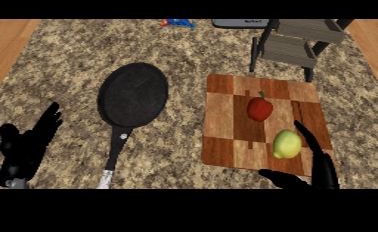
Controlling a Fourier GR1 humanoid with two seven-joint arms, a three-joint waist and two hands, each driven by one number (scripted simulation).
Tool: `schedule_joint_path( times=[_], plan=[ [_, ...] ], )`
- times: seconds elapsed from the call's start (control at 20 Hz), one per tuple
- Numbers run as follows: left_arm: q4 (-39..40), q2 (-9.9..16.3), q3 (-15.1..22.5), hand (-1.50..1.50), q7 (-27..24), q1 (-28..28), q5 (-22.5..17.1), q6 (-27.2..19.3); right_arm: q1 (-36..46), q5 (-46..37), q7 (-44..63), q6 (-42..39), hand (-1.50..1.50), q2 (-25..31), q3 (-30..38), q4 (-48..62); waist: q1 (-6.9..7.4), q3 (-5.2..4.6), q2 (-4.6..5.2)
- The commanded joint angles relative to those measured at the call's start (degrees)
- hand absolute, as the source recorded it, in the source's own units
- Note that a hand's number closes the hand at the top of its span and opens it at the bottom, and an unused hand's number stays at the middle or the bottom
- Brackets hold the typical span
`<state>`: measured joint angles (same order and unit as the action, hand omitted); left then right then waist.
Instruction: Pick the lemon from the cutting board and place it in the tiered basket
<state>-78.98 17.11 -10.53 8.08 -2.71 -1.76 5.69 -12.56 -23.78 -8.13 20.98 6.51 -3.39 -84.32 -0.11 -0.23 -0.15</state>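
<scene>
The lemon (287,144) lies on the cutting board (224,121), near its front right corner, long axis running near-to-far. The right hand (314,172) flanks it, fingers spread apart; the tiered basket (303,43) stands behind the board.

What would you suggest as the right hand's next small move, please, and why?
Probably close the right hand around the lemon. The hand is open, its fingers beside the lemon's right and its thumb below it, nothing gripped yet. The lemon lies on the board, near the red pepper, with the basket beyond.
</scene>
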Motion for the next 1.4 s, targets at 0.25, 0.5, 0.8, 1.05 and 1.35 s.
schedule_joint_path(
  times=[0.25,0.5,0.8,1.05,1.35],
  plan=[
    [0.63,-2.7,0.51,0.0,-1.09,-0.8,2.13,-0.49,1.81,-3.37,-6.49,8.12,1.5,-4.94,-1.13,0.27,0.04,0.23,0.12],
    [-1.85,-2.67,-0.08,0.0,0.34,-1.76,2.61,-0.49,-1.18,2.62,-11.09,8.9,1.5,-4.67,3.19,-1.31,0.01,0.24,0.1],
    [-2.59,-1.51,-0.03,0.0,1.05,-0.69,1.75,1.14,-2.09,-18.33,8.69,10.39,1.5,-5.68,-10.04,-7.79,2.73,-0.49,0.54],
    [-2.58,-0.92,1.22,0.0,1.58,2.06,2.13,2.22,2.96,-27.2,16.36,3.68,1.5,-4.8,-13.39,-6.1,5.04,-1.56,1.29],
    [-1.23,-0.54,0.86,0.0,2.27,1.61,2.56,1.95,12.82,-40.4,31.89,-1.03,1.5,-6.48,-13.46,-12.92,3.22,-1.42,-0.23]
  ],
)
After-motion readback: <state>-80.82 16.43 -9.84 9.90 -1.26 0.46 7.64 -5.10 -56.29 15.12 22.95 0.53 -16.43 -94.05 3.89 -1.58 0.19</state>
